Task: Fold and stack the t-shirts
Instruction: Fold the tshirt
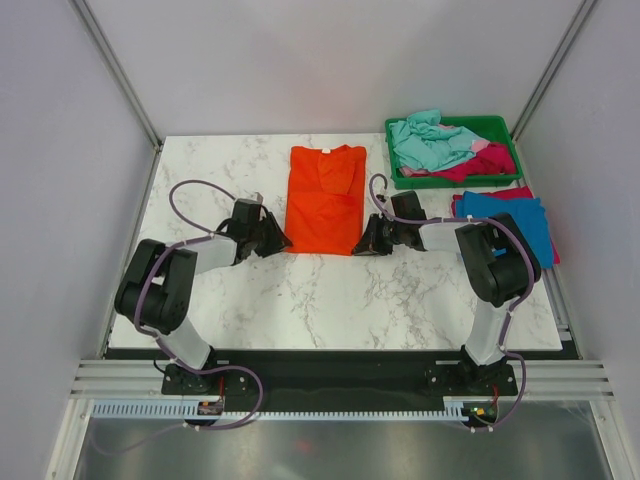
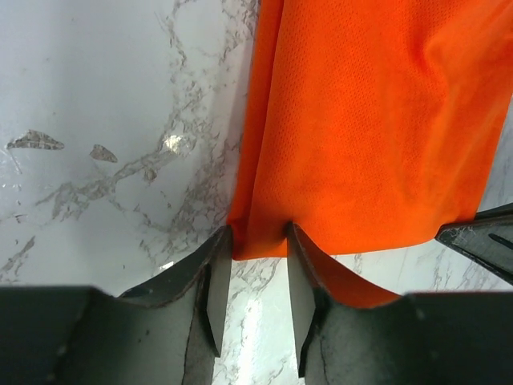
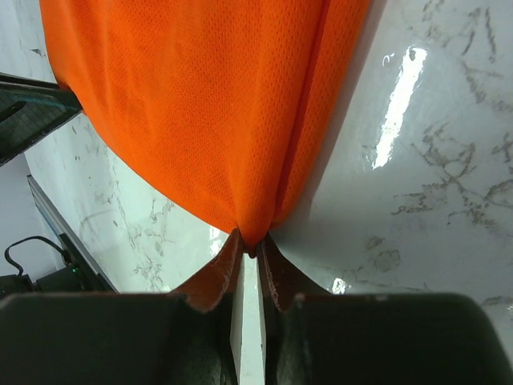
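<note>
Orange tee [image 1: 323, 200] lies flat on the surface [image 1: 300, 300], sleeves tucked in. Right pincer [image 3: 250, 241] is nearly closed, pinching one near hem corner by its very tip. Left pincer [image 2: 259, 234] is parted, straddling the other hem corner, not clamped. Risks: lifting now would drag one side only and skew the fold. Left may catch just one layer. Right's thin bite may slip.

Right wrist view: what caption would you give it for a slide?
Right pincer pinching a corner of the orange t-shirt on the marble table.
</note>
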Robot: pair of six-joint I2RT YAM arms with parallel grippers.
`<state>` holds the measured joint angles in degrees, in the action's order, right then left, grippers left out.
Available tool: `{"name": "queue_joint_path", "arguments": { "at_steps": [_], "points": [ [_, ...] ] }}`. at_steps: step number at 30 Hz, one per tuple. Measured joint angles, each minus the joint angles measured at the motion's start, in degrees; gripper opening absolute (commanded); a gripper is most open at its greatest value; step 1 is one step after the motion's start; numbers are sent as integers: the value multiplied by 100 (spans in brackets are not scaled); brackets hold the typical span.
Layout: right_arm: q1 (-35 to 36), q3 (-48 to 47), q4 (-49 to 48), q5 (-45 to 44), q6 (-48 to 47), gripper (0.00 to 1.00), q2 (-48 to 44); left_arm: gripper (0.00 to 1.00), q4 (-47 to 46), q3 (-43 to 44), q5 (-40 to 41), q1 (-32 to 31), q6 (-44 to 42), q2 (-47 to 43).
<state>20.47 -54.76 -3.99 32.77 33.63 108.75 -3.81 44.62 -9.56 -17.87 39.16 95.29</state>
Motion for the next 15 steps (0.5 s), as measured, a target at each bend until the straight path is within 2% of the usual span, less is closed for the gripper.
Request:
{"name": "queue_joint_path", "arguments": {
  "at_steps": [2, 4, 5, 7, 8, 15],
  "points": [
    [0, 0, -7, 7, -2, 14, 9, 30, -120, 0, -9, 0, 26, 66],
    [-7, 0, -20, 26, -2, 12, 20, 24, -223, -2, -9, -2, 61, 136],
    [-7, 0, -33, 42, -2, 9, 33, 14, -286, -2, -31, -4, 81, 173],
    [-9, 0, -81, 96, -2, 3, 63, 4, -391, -24, -39, -26, 129, 216],
    [-9, 0, -101, 109, 2, 0, 74, 2, -452, -46, -59, -39, 140, 225],
    [-7, 254, -109, -15, 0, 0, -170, 2, -407, -271, -72, -273, 149, -48]
  ]
}}
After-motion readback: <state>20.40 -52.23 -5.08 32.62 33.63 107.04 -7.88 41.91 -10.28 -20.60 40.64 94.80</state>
